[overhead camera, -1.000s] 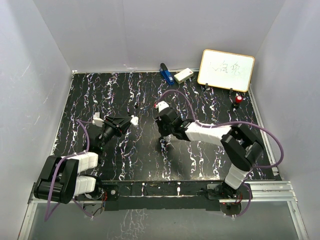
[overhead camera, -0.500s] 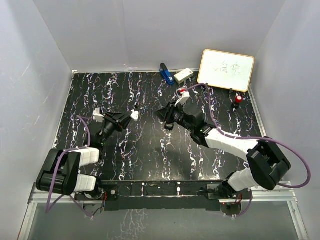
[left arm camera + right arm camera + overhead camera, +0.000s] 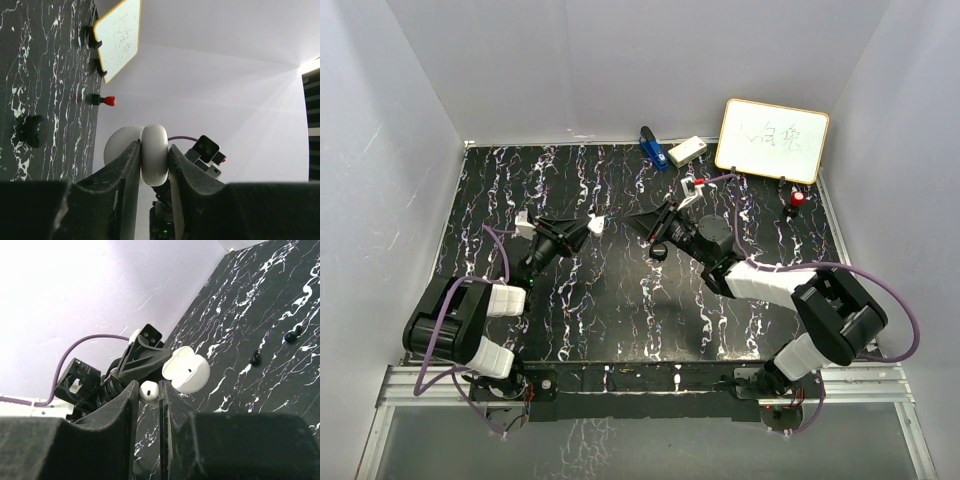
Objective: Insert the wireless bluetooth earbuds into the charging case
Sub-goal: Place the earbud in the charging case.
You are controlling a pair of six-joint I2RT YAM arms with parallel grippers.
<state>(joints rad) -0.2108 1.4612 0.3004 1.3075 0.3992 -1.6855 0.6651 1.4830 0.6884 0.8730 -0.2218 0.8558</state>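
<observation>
Jaws left: clamped on charging case, lower part hidden | jaws right: pinching earbud, half-hidden

The left end effector pinches a white charging case. Beyond it are the black marbled tabletop, a whiteboard and a red-capped object.

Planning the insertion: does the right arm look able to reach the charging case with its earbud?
Probably yes: the left gripper holds the open charging case up facing the right gripper and its earbud, with nothing between them.
</observation>
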